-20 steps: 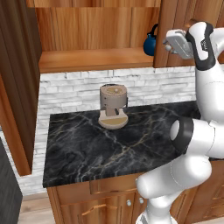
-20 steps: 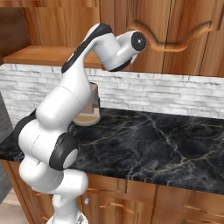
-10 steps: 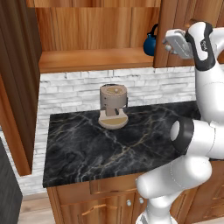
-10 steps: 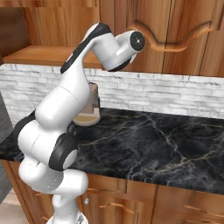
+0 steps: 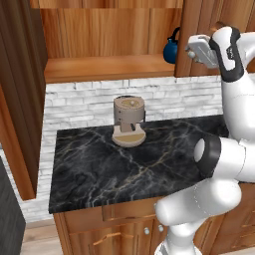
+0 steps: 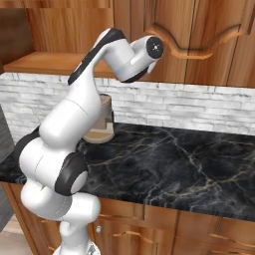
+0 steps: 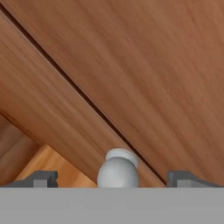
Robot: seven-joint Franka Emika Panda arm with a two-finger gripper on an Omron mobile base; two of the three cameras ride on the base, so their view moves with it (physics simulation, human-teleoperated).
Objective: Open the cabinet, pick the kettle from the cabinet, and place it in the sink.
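No writing or brand mark is readable on anything in these pictures.

The wide reddish-brown wooden wall cabinet is standing open at the upper left of the left base view, with a smooth wooden shelf inside. At the right end of this shelf, in the upper right of the frame, the small round dark-blue kettle with its black arched handle is sitting, partly hidden by the edge of the closed door.

The white arm's gripper is reaching toward this closed door. In the hand view, its two dark fingers are standing wide apart at the bottom edge, holding nothing. A small round silver knob is lying between them, touching neither one, beside a thin dark seam in the grained wood.

Below, the black gold-veined marble table is carrying a tan cylindrical coffee machine near the white brick wall. The front part of the table is free around it.
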